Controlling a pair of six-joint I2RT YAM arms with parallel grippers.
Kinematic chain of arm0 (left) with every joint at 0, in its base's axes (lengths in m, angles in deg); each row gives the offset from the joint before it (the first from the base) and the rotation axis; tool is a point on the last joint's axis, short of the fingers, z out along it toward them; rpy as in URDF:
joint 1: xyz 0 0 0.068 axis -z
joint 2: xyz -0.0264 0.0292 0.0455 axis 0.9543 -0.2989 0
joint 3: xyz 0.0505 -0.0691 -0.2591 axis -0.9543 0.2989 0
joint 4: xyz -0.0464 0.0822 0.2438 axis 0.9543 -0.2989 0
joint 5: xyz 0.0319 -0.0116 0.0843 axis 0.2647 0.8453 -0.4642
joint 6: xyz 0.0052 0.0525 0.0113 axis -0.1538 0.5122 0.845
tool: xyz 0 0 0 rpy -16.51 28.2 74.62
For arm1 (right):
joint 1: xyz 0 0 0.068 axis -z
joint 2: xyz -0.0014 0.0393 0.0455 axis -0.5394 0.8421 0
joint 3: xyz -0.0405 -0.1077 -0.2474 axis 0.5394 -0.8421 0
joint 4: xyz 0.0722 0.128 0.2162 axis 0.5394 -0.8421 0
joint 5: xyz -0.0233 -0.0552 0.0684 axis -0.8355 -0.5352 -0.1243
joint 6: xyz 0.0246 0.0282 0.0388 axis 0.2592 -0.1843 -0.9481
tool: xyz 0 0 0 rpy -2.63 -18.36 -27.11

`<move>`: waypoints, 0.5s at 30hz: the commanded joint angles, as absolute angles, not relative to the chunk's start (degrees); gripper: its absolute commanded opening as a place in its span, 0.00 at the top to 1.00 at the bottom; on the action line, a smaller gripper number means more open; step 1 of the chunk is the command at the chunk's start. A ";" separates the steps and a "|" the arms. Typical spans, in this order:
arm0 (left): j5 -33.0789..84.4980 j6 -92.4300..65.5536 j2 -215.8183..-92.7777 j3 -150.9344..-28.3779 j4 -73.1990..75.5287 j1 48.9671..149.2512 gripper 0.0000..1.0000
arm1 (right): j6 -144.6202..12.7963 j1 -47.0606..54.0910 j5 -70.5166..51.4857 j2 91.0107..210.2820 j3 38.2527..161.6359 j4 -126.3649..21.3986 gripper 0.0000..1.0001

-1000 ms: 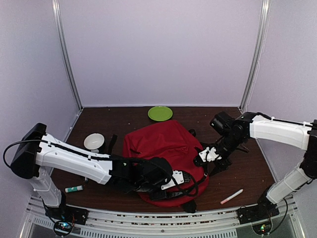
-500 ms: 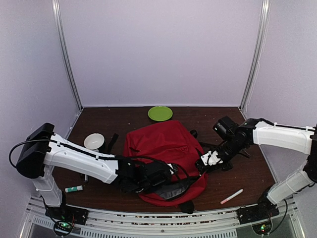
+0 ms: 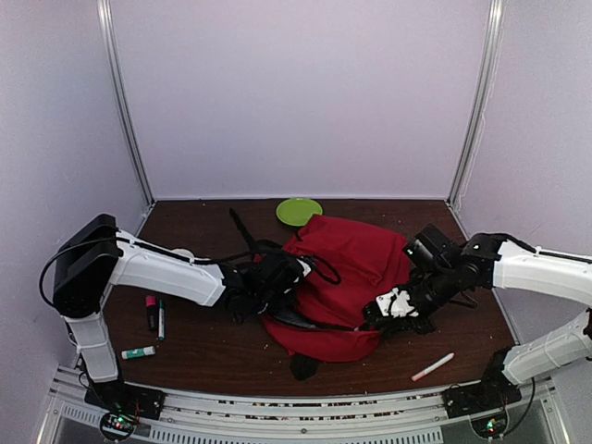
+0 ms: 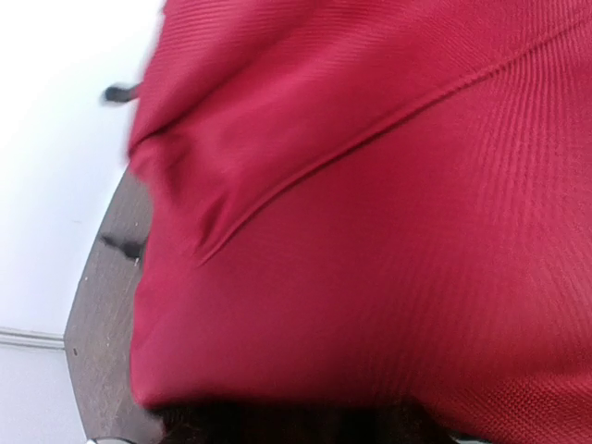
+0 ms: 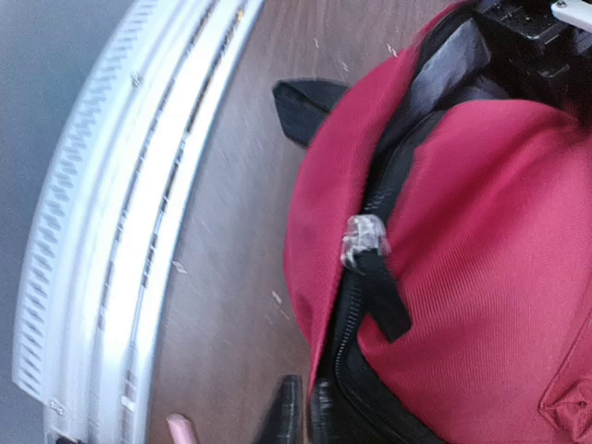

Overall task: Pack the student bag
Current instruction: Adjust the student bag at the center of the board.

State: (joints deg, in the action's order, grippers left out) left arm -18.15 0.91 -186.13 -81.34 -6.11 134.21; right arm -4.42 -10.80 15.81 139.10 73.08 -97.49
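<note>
Slumping in a soft heap at the middle of the dark brown wood-grain table (image 3: 203, 351), the student bag (image 3: 347, 268), a large red backpack of finely ribbed woven fabric, lay in rounded folds, with black webbing straps (image 3: 242, 231) trailing from its left side. The left gripper (image 3: 277, 277) was pressed against the bag's left flank among the strap loops. Its wrist view held mostly red weave crossed by a raised seam, so whether its jaws stood wide or narrow could not be told. The right gripper (image 3: 393, 305) sat at the bag's right edge with its jaws closed tight; whether fabric was pinched between them was unclear. Close up, a black toothed zipper (image 5: 347, 370) curved along the bag's rim, carrying a silvery slider (image 5: 366, 242) and a flat black pull tab (image 5: 388, 310). Behind the bag lay a round, flat green plate (image 3: 299, 211). In front of the bag and to its right lay a slim white-and-pink pen (image 3: 433, 366), and to its left a stubby green-capped tube (image 3: 139, 352).
</note>
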 commanded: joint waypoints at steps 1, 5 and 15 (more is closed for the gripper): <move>-18.65 -1.50 -175.62 -76.10 -2.89 134.61 0.45 | -11.10 -17.47 21.26 139.35 77.33 -99.06 0.74; -12.11 -4.65 -163.86 -70.81 -7.13 136.34 0.42 | -7.97 -15.65 25.69 142.06 82.00 -105.95 0.65; 16.64 -2.89 -162.48 -72.59 -11.15 143.58 0.54 | -3.56 -3.90 28.05 148.85 93.43 -112.86 0.52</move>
